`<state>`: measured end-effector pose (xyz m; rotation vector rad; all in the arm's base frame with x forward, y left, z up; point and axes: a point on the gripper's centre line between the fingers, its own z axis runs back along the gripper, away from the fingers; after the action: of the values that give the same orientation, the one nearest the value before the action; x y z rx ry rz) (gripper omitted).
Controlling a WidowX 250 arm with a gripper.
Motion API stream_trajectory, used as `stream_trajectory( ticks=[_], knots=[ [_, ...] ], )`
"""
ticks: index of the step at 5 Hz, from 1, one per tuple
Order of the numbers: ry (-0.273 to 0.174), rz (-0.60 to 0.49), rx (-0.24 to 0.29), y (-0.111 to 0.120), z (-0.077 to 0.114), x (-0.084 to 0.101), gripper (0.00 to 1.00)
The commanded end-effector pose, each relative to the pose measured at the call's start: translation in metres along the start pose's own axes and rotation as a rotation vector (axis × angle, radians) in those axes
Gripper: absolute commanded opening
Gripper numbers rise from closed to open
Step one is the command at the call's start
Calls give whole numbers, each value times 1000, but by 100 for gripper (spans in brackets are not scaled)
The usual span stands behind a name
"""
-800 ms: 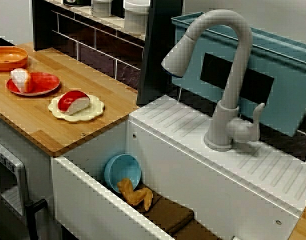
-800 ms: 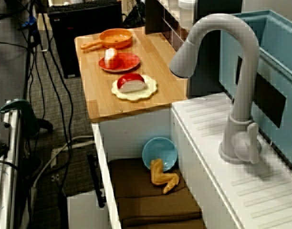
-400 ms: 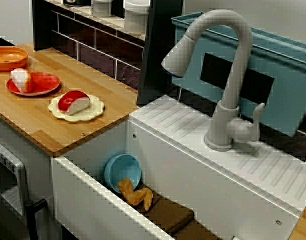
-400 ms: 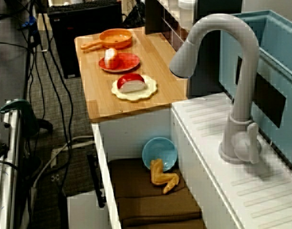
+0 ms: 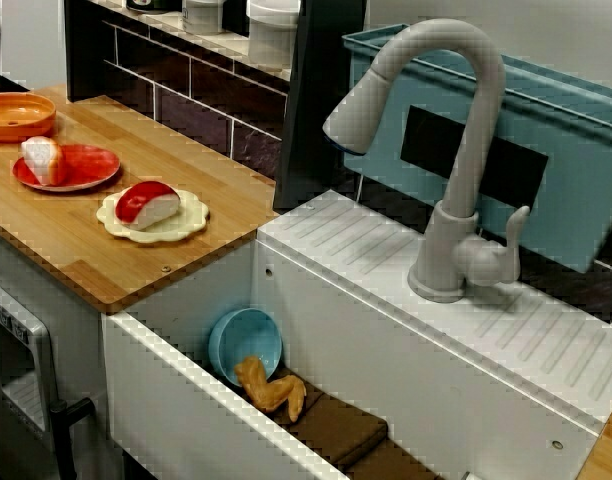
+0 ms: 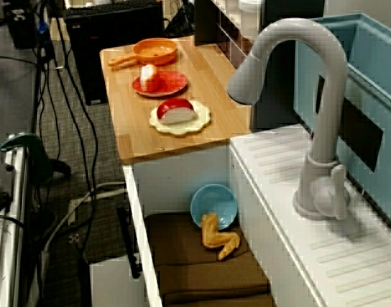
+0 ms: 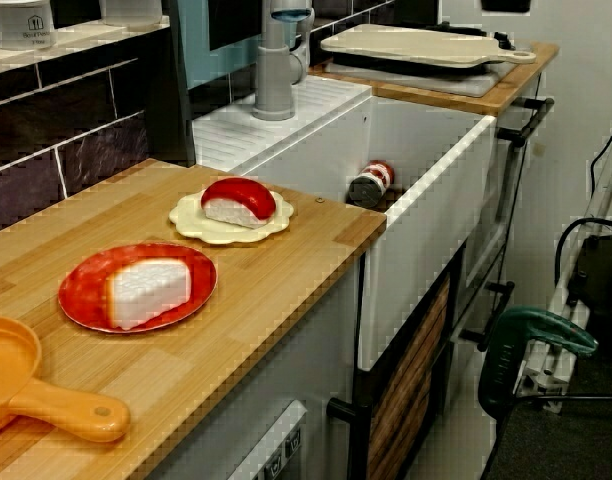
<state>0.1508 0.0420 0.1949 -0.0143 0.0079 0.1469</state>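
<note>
**A:** Claw status?

**B:** I can't find the claw in any of my three views, so I can't tell how far open it is or whether it has hold of anything. There's a dark shape (image 6: pixel 20 25) at the top-left edge of the high view along the sink. I can't tell what it is.

**A:** What's closest to that corner?

**B:** The orange pan (image 5: pixel 16 115), upright at the far end of the wooden tabletop (image 5: pixel 76 240), with its handle toward the front edge. Nothing is touching it.

**A:** And around it?

**B:** A red plate (image 5: pixel 91 165) sits just beside the pan and carries a white-and-red food piece (image 5: pixel 41 158). Next along is a cream scalloped plate (image 5: pixel 191 215) with a red-topped sushi piece (image 5: pixel 146 203), near the sink end of the tabletop. The two plates are apart.

**A:** Sink?

**B:** In the white sink (image 5: pixel 186 400), a blue bowl (image 5: pixel 244 343) is tipped on edge against the wall at the tabletop end. A yellow fried chicken piece (image 5: pixel 271 388) touches its front and lies on a brown cloth (image 5: pixel 336 428). From the pan-end view I also see a can (image 7: pixel 370 183) on its side in the sink. The grey faucet (image 5: pixel 466 150) stands on the ribbed ledge behind, with its spout out over the sink.
</note>
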Motion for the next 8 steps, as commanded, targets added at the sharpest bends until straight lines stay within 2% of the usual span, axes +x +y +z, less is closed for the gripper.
stream_trajectory(
  ticks=[1,2,4,5,6,7,8],
  knots=[
    [-73,56,163,57,-10,31,100],
    [-77,9,234,76,-9,41,100],
    [-28,168,163,119,-5,62,100],
    [-56,418,59,142,-8,80,100],
    [-22,670,-22,151,-24,91,100],
    [-79,919,-20,148,-33,94,100],
    [-121,1168,-41,142,-40,100,100]
  ],
)
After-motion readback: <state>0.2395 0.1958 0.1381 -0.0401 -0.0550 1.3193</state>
